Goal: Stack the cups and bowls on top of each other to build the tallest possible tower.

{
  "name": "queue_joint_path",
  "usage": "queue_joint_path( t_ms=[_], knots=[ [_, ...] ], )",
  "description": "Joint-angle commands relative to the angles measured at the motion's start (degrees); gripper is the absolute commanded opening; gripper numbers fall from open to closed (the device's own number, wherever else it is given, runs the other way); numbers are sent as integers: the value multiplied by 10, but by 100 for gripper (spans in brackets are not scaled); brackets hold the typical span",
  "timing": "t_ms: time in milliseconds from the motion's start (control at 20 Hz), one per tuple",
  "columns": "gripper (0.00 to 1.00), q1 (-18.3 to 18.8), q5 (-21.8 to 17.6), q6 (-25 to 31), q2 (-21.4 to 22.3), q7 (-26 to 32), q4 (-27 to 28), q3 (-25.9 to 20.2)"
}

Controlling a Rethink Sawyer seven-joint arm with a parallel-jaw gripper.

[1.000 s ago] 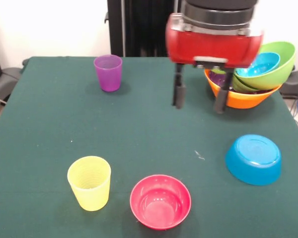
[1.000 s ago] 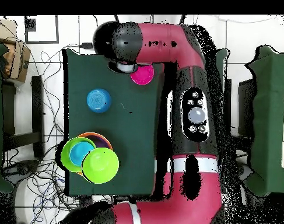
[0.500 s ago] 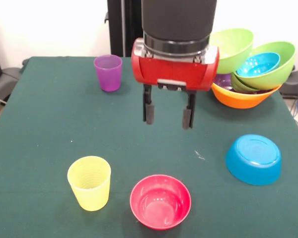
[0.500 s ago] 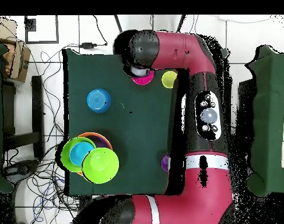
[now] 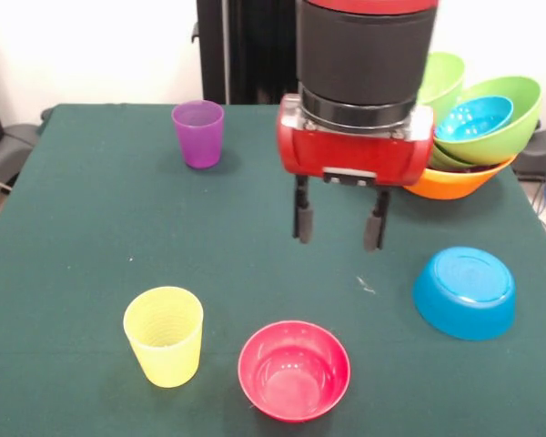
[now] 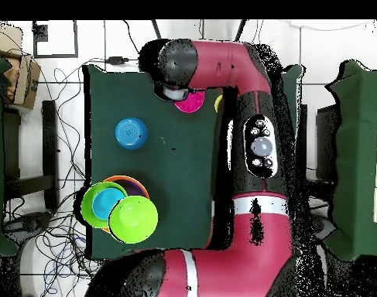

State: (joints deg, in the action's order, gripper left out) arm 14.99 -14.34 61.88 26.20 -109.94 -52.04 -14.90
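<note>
Glossy plastic pink-red bowl [image 5: 294, 370]: upright at table's near edge, beside ribbed yellow cup [image 5: 164, 335]. Likely light, stiff, slippery; best pinched across its thin rim. Gripper [image 5: 338, 223]: fingers apart, empty, hovering above and behind. Tower [image 5: 469, 137]: far right corner.

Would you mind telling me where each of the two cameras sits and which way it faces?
Front view: across the table, facing the robot; shows the open gripper above the pink-red bowl, with the tower behind.
Overhead view: above the table, looking straight down; shows the whole red arm.
Shared: the blue bowl, upside down, and the tower.
</note>
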Motion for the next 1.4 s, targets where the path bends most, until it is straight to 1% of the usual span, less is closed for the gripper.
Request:
queue_joint_path(
  t_ms=[50,250,300,500,650,850,1000,1150,1400],
  knots=[
    [100,-43,-54,161,-58,127,148,-45],
    [100,-53,-60,189,-84,133,204,-50],
    [100,-54,-60,188,-89,134,210,-50],
    [100,-47,-53,171,-106,145,218,-54],
    [100,-48,-53,155,-118,143,222,-50],
    [100,-54,-59,152,-149,148,262,-58],
    [100,-56,-56,144,-163,155,277,-62],
    [100,-59,-63,144,-188,168,312,-74],
    [100,-64,-66,149,-206,174,345,-85]
  ],
)
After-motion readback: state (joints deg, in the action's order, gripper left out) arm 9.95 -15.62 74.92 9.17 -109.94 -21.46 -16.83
